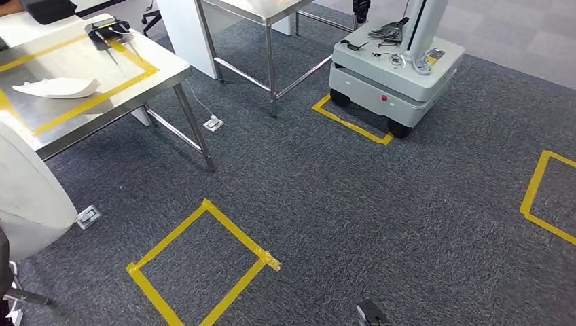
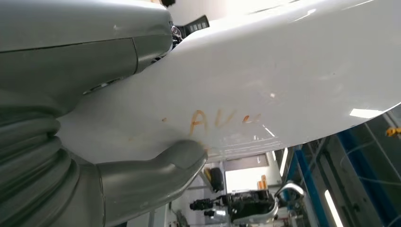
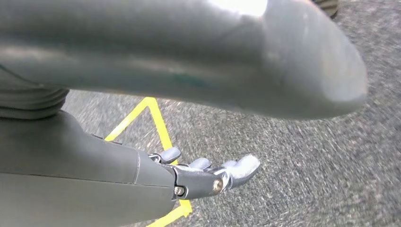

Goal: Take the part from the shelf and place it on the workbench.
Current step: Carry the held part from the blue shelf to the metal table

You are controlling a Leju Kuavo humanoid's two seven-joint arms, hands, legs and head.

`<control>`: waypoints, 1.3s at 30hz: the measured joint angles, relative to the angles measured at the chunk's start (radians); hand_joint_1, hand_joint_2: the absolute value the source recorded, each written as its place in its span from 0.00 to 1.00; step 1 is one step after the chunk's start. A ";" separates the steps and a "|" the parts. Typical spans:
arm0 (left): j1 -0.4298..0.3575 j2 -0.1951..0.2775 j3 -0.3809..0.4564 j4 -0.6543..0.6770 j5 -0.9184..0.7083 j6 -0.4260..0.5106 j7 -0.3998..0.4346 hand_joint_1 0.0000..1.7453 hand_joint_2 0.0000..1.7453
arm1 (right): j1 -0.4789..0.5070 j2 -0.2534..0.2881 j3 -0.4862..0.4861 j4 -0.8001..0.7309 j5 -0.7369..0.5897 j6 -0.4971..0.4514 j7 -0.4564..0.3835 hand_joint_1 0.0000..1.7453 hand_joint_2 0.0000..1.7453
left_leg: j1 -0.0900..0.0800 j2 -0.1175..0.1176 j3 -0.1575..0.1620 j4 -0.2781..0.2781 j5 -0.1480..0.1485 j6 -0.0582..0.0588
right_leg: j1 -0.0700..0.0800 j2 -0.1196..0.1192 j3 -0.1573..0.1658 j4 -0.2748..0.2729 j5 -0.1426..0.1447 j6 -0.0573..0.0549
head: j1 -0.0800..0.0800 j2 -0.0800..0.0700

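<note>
A large white curved part (image 2: 283,80) with orange letters on it lies against my left hand (image 2: 71,142), whose thumb (image 2: 161,170) presses on its surface. The same part (image 1: 27,190) fills the left edge of the head view, beside the steel workbench (image 1: 122,81) marked with yellow tape. A smaller white curved part (image 1: 58,87) lies on that bench. My right hand (image 3: 189,175) hangs over the grey carpet with its fingers stretched out and nothing in them; a dark bit of it (image 1: 370,314) shows at the bottom edge.
A black device (image 1: 106,28) sits at the bench's far end. A second steel table (image 1: 268,13) and a grey wheeled robot base (image 1: 397,68) stand ahead. Yellow tape squares (image 1: 204,265) mark the carpet, and a floor socket (image 1: 88,216) lies by the bench.
</note>
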 joint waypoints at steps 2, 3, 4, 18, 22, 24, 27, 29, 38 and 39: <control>-0.005 -0.006 0.000 0.006 -0.002 0.005 -0.003 1.00 1.00 | 0.003 0.001 -0.002 0.000 -0.005 0.000 -0.005 0.00 0.00 | 0.002 0.009 -0.037 0.085 -0.026 -0.005 | 0.001 -0.028 -0.002 0.001 -0.001 0.000 | 0.000 0.000; -0.010 -0.007 0.000 0.009 -0.003 0.007 -0.004 1.00 1.00 | 0.003 0.001 -0.003 0.000 -0.008 0.000 -0.009 0.00 0.00 | 0.004 0.013 -0.029 0.073 -0.011 -0.007 | 0.000 -0.041 -0.002 0.001 -0.002 0.001 | 0.000 0.000; -0.019 -0.009 0.000 0.012 -0.004 0.009 -0.005 1.00 1.00 | 0.001 0.003 -0.006 0.000 -0.010 -0.001 -0.012 0.00 0.00 | 0.004 0.021 0.000 0.021 0.019 -0.007 | 0.000 -0.054 -0.001 0.003 -0.003 0.003 | 0.000 0.000; -0.072 -0.021 0.010 0.029 -0.024 0.096 -0.061 1.00 1.00 | 0.005 0.014 -0.025 0.000 -0.015 -0.003 -0.025 0.00 0.00 | 0.001 -0.035 0.096 -0.186 0.108 0.057 | 0.003 0.011 -0.127 0.295 -0.135 0.051 | 0.010 0.000; -0.049 -0.020 0.029 0.026 -0.004 0.103 -0.085 1.00 1.00 | 0.005 0.011 -0.024 0.000 -0.008 -0.007 -0.036 0.00 0.00 | 0.000 -0.089 0.094 -0.182 0.108 0.050 | 0.005 0.080 -0.024 0.050 -0.014 0.030 | 0.009 0.000; -0.040 -0.020 0.033 0.025 0.001 0.104 -0.089 1.00 1.00 | 0.004 0.010 -0.025 0.000 -0.008 -0.010 -0.038 0.00 0.00 | 0.003 -0.113 0.088 -0.185 0.112 0.036 | 0.007 0.096 -0.008 0.012 -0.011 0.026 | 0.010 0.000; -0.031 -0.015 0.039 0.024 0.005 0.105 -0.093 1.00 1.00 | 0.000 0.010 -0.025 0.000 -0.009 -0.015 -0.048 0.00 0.00 | 0.003 -0.110 0.074 -0.181 0.111 0.017 | 0.003 0.057 0.005 -0.006 -0.002 0.013 | 0.011 0.000; -0.030 -0.012 0.045 0.023 0.007 0.107 -0.097 1.00 1.00 | -0.001 0.009 -0.026 0.000 -0.010 -0.019 -0.053 0.00 0.00 | -0.001 -0.047 0.038 -0.105 0.068 0.012 | -0.001 0.030 0.012 -0.017 0.003 0.003 | 0.008 0.000; -0.033 -0.013 0.048 0.029 0.007 0.116 -0.077 1.00 1.00 | -0.004 0.009 -0.045 0.000 -0.026 -0.054 -0.015 0.00 0.00 | 0.007 0.029 0.100 -0.182 0.107 0.007 | 0.006 -0.030 0.016 -0.002 -0.013 0.015 | 0.006 0.000; -0.032 -0.014 0.049 0.027 0.007 0.117 -0.077 1.00 1.00 | -0.004 0.009 -0.047 0.000 -0.025 -0.055 -0.006 0.00 0.00 | 0.006 0.029 0.106 -0.195 0.106 0.011 | 0.009 -0.029 0.015 0.001 -0.014 0.014 | 0.007 0.000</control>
